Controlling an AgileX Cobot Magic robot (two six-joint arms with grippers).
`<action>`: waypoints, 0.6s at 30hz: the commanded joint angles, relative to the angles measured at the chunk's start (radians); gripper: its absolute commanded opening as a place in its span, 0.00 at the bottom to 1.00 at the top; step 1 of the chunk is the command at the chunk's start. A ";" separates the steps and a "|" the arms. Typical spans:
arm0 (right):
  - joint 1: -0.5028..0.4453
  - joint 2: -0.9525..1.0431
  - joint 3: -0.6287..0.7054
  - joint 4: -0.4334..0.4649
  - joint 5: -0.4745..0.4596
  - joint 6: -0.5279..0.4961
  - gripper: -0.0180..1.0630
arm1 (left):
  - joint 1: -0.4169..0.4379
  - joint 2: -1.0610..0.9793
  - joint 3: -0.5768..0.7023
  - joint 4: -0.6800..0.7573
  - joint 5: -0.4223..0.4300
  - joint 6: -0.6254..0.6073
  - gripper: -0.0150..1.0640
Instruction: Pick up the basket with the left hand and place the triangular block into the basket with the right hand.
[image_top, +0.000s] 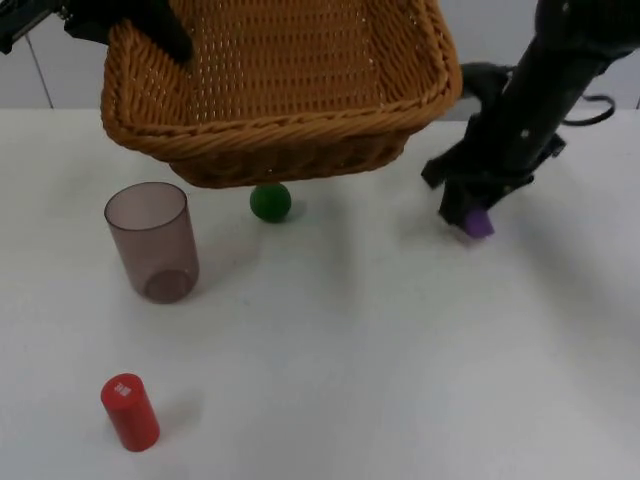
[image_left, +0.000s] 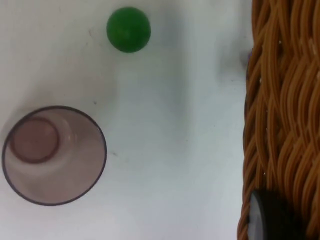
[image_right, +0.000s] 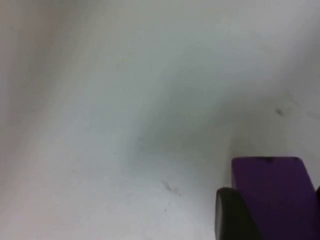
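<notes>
The woven wicker basket (image_top: 280, 80) hangs tilted above the far side of the table. My left gripper (image_top: 160, 30) is shut on its left rim, and a black fingertip (image_left: 270, 217) presses against the weave (image_left: 282, 115). At the right, my right gripper (image_top: 470, 208) points down onto the table, shut on a small purple block (image_top: 479, 223). That purple block (image_right: 272, 192) sits between the black fingertips (image_right: 232, 215). I cannot tell whether it still touches the table.
A green ball (image_top: 270, 202) lies under the basket's front edge. An upright translucent brown cup (image_top: 152, 242) stands left of it, and a red cylinder (image_top: 130, 412) lies near the front left. The ball (image_left: 128, 29) and cup (image_left: 54, 155) are below the left wrist.
</notes>
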 joint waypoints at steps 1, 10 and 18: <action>0.000 -0.161 0.113 -0.007 -0.094 0.089 0.15 | -0.019 -0.014 -0.008 -0.028 0.003 -0.006 0.01; 0.000 -0.595 0.514 -0.049 -0.233 0.140 0.15 | -0.109 -0.014 -0.008 0.004 -0.035 -0.006 0.01; 0.000 -1.012 0.741 -0.245 -0.185 0.300 0.09 | -0.189 -0.007 -0.008 0.009 -0.048 -0.006 0.01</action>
